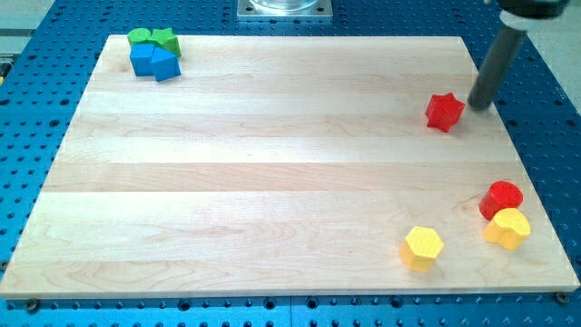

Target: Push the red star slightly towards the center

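The red star (444, 112) lies on the wooden board (272, 163) at the view's right, a little above mid-height. My tip (478, 104) stands just to the star's right, a small gap away, with the dark rod rising to the view's top right corner.
A red cylinder (501, 198), a yellow heart-like block (507, 228) and a yellow hexagon (422, 247) sit at the bottom right. At the top left, a green cylinder (139, 37), a green star (164, 39) and two blue blocks (154, 62) are clustered. A blue perforated table surrounds the board.
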Motion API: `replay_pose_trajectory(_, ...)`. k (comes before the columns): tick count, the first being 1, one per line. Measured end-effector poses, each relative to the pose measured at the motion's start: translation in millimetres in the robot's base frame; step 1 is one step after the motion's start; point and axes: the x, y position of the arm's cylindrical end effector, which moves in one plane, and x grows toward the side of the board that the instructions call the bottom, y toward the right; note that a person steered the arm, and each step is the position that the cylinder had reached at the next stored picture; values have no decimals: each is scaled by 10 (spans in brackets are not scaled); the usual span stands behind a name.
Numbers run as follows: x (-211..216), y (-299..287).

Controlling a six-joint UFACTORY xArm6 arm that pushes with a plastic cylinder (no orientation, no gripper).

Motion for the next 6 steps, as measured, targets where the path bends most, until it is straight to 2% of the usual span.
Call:
replay_pose_trajectory(1,290,-153)
replay_pose_trajectory(2,167,-465)
replay_pose_trajectory(3,-308,-652)
replay_pose_trajectory(6,-408,-1628)
